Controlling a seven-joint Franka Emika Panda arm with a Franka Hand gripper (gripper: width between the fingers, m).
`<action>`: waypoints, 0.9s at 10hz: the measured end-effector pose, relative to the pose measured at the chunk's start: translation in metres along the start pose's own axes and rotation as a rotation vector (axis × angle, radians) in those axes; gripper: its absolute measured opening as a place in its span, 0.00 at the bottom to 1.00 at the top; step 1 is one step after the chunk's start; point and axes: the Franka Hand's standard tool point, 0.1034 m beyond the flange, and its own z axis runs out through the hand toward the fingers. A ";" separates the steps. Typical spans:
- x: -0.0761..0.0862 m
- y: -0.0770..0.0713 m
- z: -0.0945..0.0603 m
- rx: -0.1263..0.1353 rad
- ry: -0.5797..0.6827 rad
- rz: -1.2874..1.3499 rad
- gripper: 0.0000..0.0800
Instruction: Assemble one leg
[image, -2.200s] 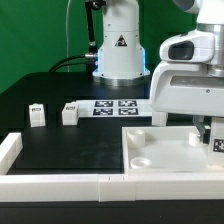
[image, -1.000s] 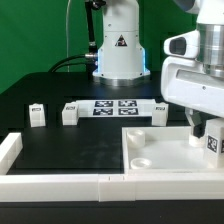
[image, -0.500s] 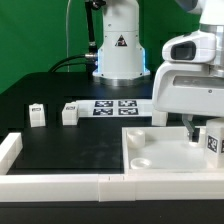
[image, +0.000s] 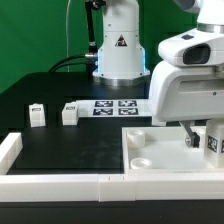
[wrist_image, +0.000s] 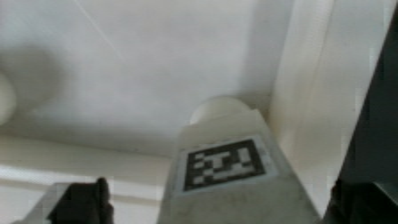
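Item: one leg (image: 213, 143), a small white block showing a black-and-white square tag on its visible face, sitting over the white panel (image: 165, 152) at the exterior view's right, between the fingers of the hand (image: 203, 138). The wrist view is showing the same leg (wrist_image: 228, 150) with its tag facing the camera, the dark fingertips (wrist_image: 80, 203) flanking it at either side; the hand is wide open around the leg, not clasping it. Also on the black worktop (image: 70, 145): two loose legs, one (image: 37, 115) and another (image: 70, 113), standing well apart from the panel at the exterior view's left, each with a small tag; the marker board (image: 115, 107) lying just beside the second, bearing several tag squares; white rim bars (image: 60, 182) running along the near edge. Markings: only coded tags are appearing; the robot base (image: 118, 45) is carrying a dark triangular emblem, wording unreadable.
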 end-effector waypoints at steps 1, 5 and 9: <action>0.000 0.000 0.000 0.000 0.000 0.000 0.44; 0.002 0.001 0.000 0.003 0.014 0.174 0.36; -0.001 0.009 0.001 -0.018 0.007 0.712 0.36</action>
